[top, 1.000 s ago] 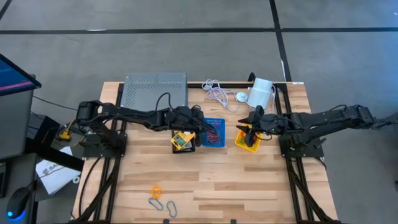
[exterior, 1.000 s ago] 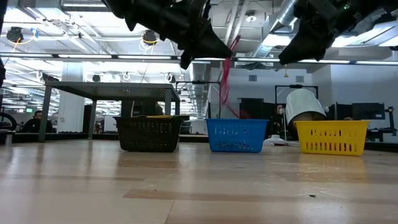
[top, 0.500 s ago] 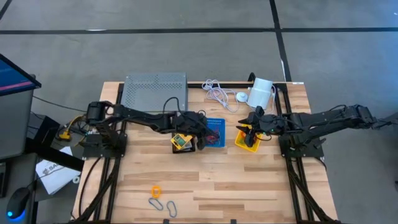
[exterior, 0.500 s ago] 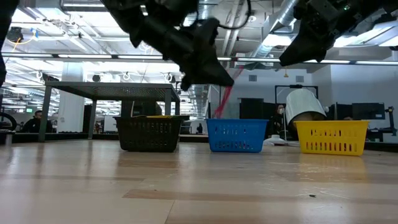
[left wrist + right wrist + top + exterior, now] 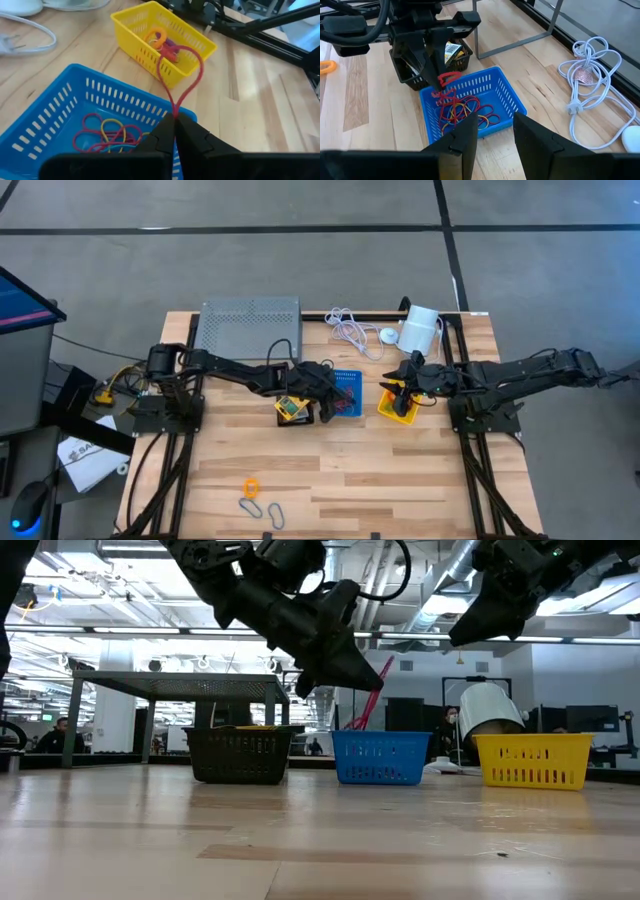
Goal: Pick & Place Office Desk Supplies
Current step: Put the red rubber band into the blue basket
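The blue bin [image 5: 344,392] serves as the landmark, standing on the desk [image 5: 330,470] between the black bin [image 5: 294,409] and the yellow bin [image 5: 398,402].

The left gripper [image 5: 174,121] hangs just above the blue bin's near rim, its fingers pinched shut on a red loop [image 5: 181,75]. The left wrist view shows this best: the loop stands up from the fingertips as a thin oval. The low view adds the height, with the left gripper [image 5: 345,675] above the bin and the red loop [image 5: 368,700] slanting down toward the blue bin [image 5: 380,757]. In the high view the loop is too small to make out.

Inside the blue bin, the right wrist view shows a tangle of loops [image 5: 462,111], red, yellow and what may be blue. The black bin [image 5: 427,65], beside the blue one, holds a yellow card packet [image 5: 451,49]. The left wrist view looks into the yellow bin [image 5: 162,44], where an orange loop [image 5: 155,37] lies with a red or purple one.

The right gripper [image 5: 405,385] hovers over the yellow bin, on the far side from the black bin; its fingers [image 5: 461,140] stand somewhat apart with nothing between them.

The high view shows an orange loop [image 5: 250,487] and two grey loops [image 5: 262,511] on the desk, well apart from the blue bin, toward the front edge.
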